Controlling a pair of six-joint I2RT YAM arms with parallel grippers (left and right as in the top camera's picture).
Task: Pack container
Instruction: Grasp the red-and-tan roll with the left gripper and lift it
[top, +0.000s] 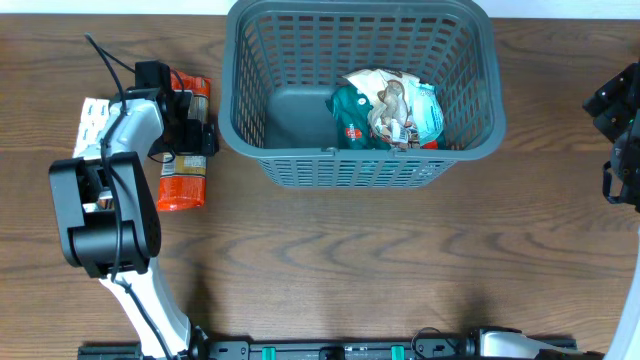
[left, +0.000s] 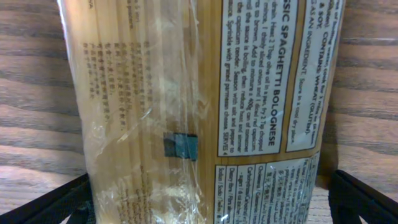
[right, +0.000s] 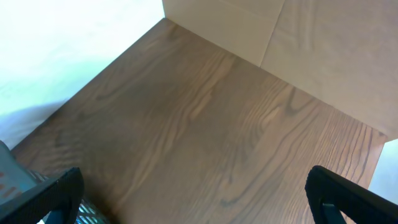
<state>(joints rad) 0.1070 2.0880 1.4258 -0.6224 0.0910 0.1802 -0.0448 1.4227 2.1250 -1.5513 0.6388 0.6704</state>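
Large dark grey slotted plastic basket (top: 350, 172) sitting at far centre of brown wooden table (top: 400, 260), snack packets (top: 390, 108) piling in its right half (about 3, green, white, teal). Just left of basket, long clear spaghetti packet (top: 182, 188) with orange ends lying flat. Over it, left gripper (left: 211, 208) hovering, jaws spreading wide either side, gripping nothing. Further left, small white packet (top: 93, 120) lying. At table's right edge, right gripper (right: 196, 202) hanging over bare wood, jaws gaping wide, holding nothing.
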